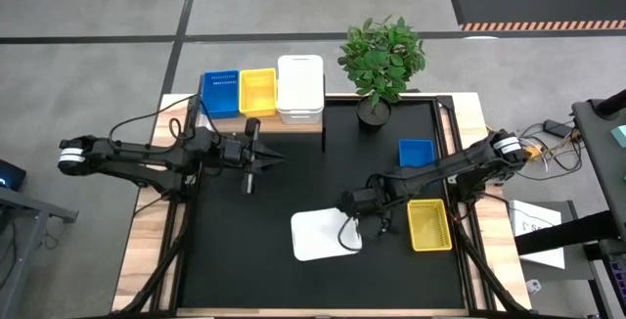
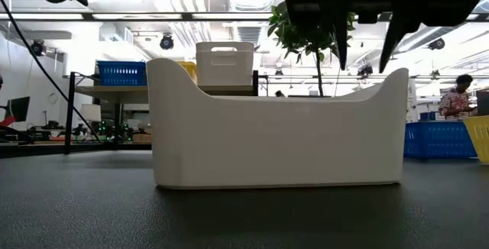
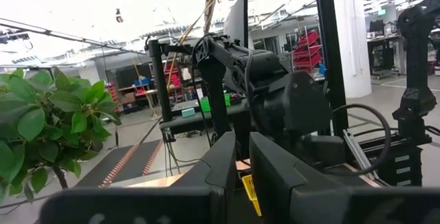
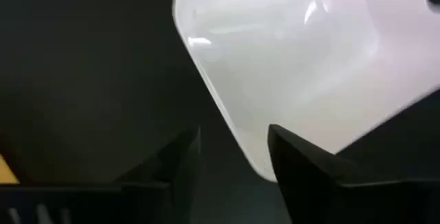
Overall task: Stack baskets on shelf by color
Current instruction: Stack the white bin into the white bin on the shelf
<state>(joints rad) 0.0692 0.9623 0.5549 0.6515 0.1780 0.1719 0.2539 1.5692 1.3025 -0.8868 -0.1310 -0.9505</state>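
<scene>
A white basket [image 1: 323, 234] stands on its base on the black table, near the front middle; it fills the low view [image 2: 279, 127]. My right gripper [image 1: 362, 229] is open just above the basket's right end [image 2: 397, 81]. In the right wrist view [image 4: 234, 152] one finger is over the basket's inside and one is outside its rim, touching nothing. My left gripper [image 1: 279, 157] is slightly open and empty, above the table in front of the shelf [image 1: 293, 123]. On the shelf stand a blue basket [image 1: 220, 94], a yellow basket [image 1: 257, 92] and a stack of white baskets [image 1: 299, 88].
A blue basket [image 1: 416, 152] and a yellow basket [image 1: 428, 224] stand on the table to the right of my right gripper. A potted plant [image 1: 380, 60] stands at the far edge, right of the shelf. The table's left half is bare black surface.
</scene>
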